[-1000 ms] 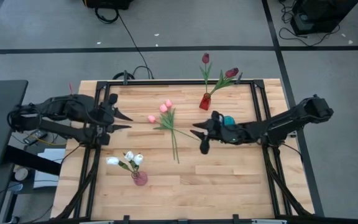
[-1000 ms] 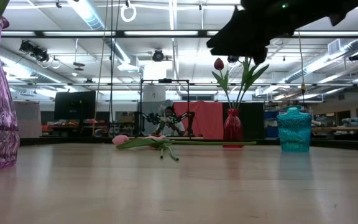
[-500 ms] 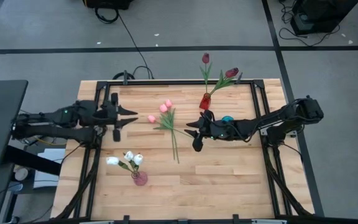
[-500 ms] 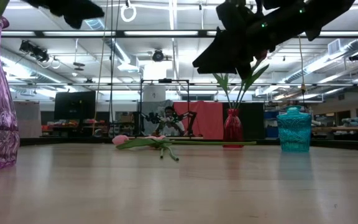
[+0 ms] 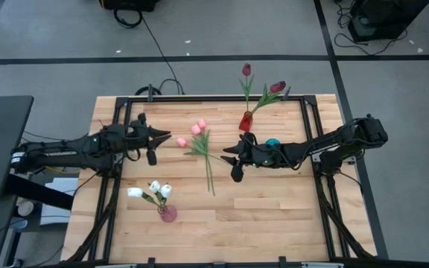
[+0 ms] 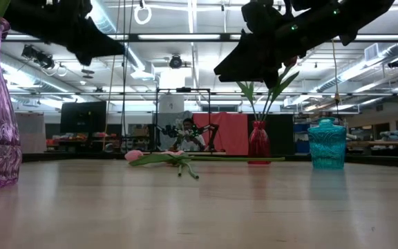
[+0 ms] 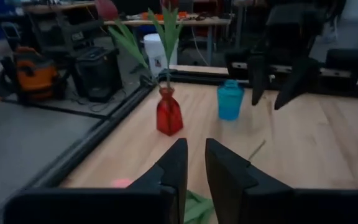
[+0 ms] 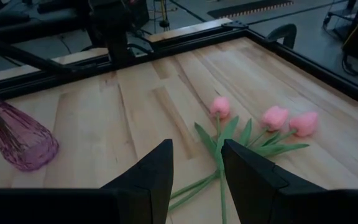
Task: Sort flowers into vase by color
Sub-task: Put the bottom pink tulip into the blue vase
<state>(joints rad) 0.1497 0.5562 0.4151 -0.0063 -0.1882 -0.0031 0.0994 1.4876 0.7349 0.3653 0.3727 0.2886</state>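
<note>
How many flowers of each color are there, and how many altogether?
Pink tulips: 3, lying on the table
Dark red tulips: 2, in the red vase
White tulips: 3, in the purple vase
Total: 8

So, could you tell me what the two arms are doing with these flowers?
They are sorting tulips into vases by colour. The red vase already holds dark red tulips and the pink vase holds white ones. Three pink tulips lie loose mid-table, and the teal vase stands empty. The left gripper reaches toward the pink heads with jaws nearly closed and empty. The right gripper hovers by the stems with jaws open.
</note>
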